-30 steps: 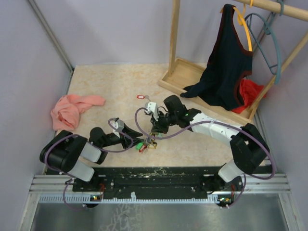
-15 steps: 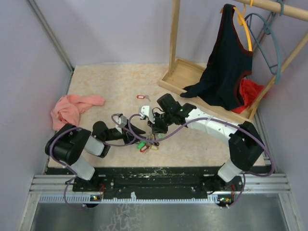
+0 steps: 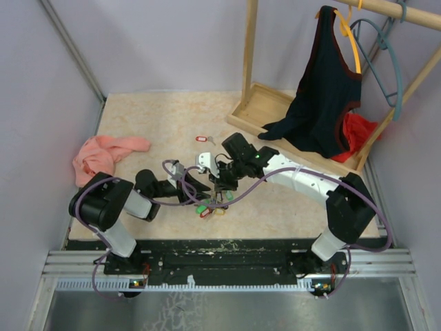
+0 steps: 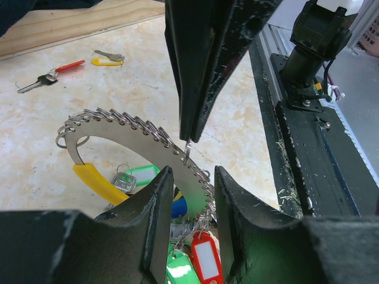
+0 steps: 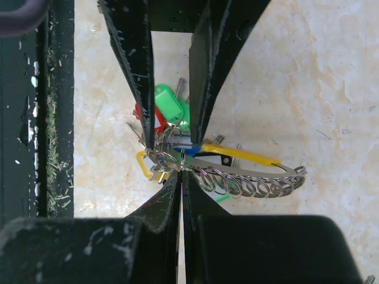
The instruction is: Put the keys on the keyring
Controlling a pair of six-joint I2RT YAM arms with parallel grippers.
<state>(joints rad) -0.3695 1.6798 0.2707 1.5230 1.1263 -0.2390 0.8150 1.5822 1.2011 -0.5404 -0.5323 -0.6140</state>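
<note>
Writing: none I can read. The red tag in the bunch shows only a plain white paper window.
Keyring look: the keyring is a flat, silvery, crescent-shaped band. Small wire loops line its outer edge in a row, and a yellow sleeve covers one stretch.
Keys: the keys hang bunched under one end of the band. Their tags are green, red and blue, with bits of silver metal showing between them.
Where it is: near the front middle of the table, between my two arms, with the band tilted and the tags beneath it.
Left gripper: my left gripper is part-way closed. One finger sits on each side of the band, close to the bunch, gripping it across its width.
Right gripper: my right gripper is closed tight and comes in from the opposite side. Its tips pinch one thin wire loop on the band's edge, right at the gap between my left fingers.
Loose keys: a red-tagged key and a yellow tag lie farther out on the table, well apart from the keyring and near the wooden rack.
Around: a pink cloth lies at the table's left side. A dark top hangs on the rack at the right.
</note>
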